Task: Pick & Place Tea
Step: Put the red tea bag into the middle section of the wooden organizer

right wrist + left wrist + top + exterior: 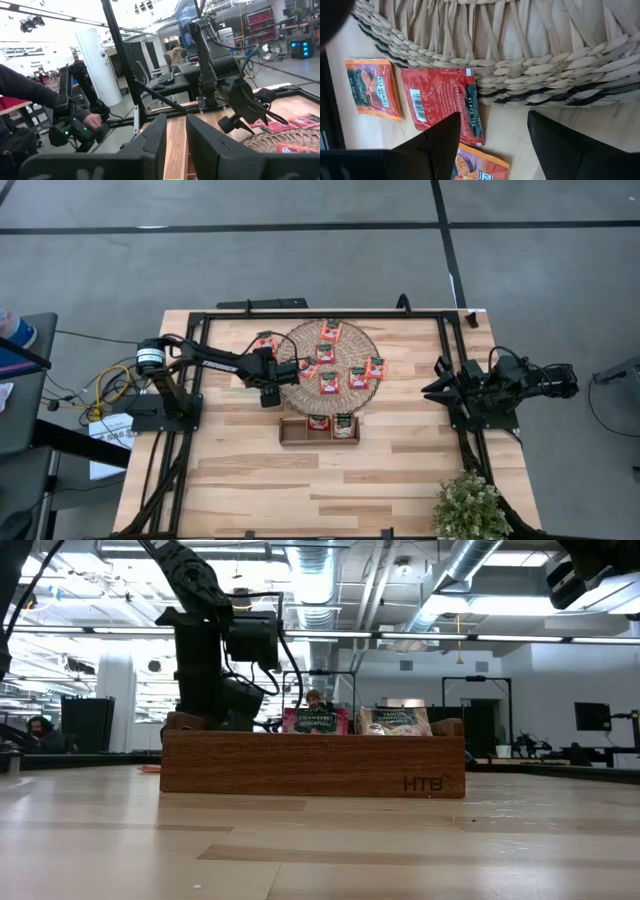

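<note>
Several red-orange tea sachets (328, 382) lie flat on the round woven mat (345, 345). More lie on the bare table by the mat's left edge: a red one (442, 102) and two orange ones (372, 87). The wooden tray (296, 431) holds two sachets standing upright, one pink-red (313, 721) and one pale green (395, 721). My left gripper (272, 388) (492, 137) is open and hovers over the table at the mat's left rim, beside the red sachet. My right gripper (432, 388) (176, 142) waits at the table's right side, its fingers a narrow gap apart.
A black frame (445, 340) runs around the work area, with the arm bases on its left and right rails. A potted plant (470, 505) stands at the near right corner. The tray's left compartment (292, 428) holds nothing. Beyond the table, a person's hand (92, 120) rests on another device.
</note>
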### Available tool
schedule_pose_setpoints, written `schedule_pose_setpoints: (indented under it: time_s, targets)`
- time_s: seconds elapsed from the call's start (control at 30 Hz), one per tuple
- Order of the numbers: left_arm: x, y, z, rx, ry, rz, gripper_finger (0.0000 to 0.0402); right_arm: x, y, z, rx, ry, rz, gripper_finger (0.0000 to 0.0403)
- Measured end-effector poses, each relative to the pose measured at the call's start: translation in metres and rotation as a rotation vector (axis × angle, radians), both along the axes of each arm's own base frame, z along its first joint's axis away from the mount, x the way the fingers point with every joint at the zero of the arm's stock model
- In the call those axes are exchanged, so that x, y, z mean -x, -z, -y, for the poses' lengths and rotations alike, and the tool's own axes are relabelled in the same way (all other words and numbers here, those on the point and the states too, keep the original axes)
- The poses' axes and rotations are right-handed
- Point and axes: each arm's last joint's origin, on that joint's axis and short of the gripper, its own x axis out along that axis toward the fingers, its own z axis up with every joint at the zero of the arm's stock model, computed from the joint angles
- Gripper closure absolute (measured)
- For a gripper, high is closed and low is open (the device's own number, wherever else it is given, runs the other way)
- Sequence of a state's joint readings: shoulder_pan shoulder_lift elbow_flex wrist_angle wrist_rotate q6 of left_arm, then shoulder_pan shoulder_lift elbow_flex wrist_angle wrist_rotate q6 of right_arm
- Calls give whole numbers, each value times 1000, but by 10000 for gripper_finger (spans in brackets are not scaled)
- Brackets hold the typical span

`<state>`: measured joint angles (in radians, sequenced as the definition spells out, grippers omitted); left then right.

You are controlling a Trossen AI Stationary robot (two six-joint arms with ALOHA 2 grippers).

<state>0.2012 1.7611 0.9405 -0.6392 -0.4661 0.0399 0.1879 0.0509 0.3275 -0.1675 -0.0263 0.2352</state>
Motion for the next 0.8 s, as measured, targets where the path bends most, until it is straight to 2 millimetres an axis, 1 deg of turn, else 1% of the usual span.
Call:
schedule_pose_setpoints:
  time_s: [0.43, 0.8]
  targets:
    - [0, 1, -1, -27, 13, -8, 174, 0, 0, 0, 0, 1, 0, 337]
    - [2, 1, -12, -9, -23, 3, 174, 0, 0, 0, -1, 1, 0, 337]
